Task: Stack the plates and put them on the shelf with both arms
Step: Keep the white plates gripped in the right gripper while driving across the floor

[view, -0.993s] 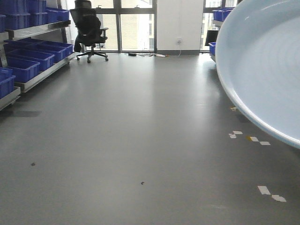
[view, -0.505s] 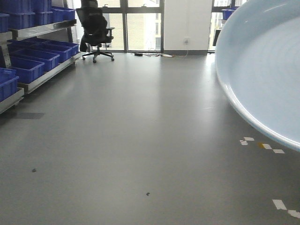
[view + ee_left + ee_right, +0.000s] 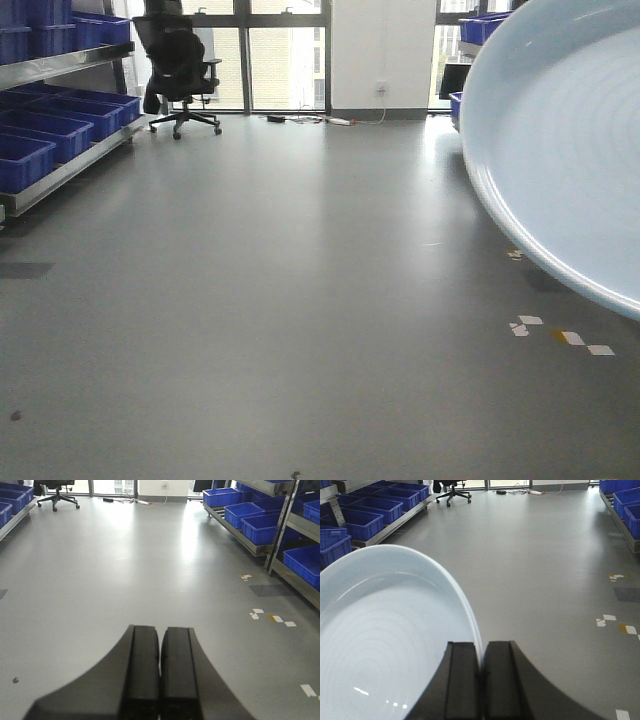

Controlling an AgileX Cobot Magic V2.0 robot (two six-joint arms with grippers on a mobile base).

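A pale blue-white plate (image 3: pixel 385 645) fills the left of the right wrist view, its rim clamped between the black fingers of my right gripper (image 3: pixel 481 652), which is shut on it. The same plate (image 3: pixel 570 140) hangs high at the right edge of the front view, tilted, above the floor. Whether it is one plate or a stack I cannot tell. My left gripper (image 3: pixel 160 635) is shut with nothing between its fingers, held over bare grey floor. Neither arm shows beyond its fingers.
Metal shelves (image 3: pixel 60 165) with blue bins (image 3: pixel 45 130) line the left side; more blue bins (image 3: pixel 260 525) on racks line the right. A black office chair (image 3: pixel 178 65) stands by the far windows. White tape marks (image 3: pixel 560 335) dot the grey floor.
The front view has shifted: the left shelves and chair slid leftward and the floor marks moved down, as the base moved. The plate stays at the same spot in the view.
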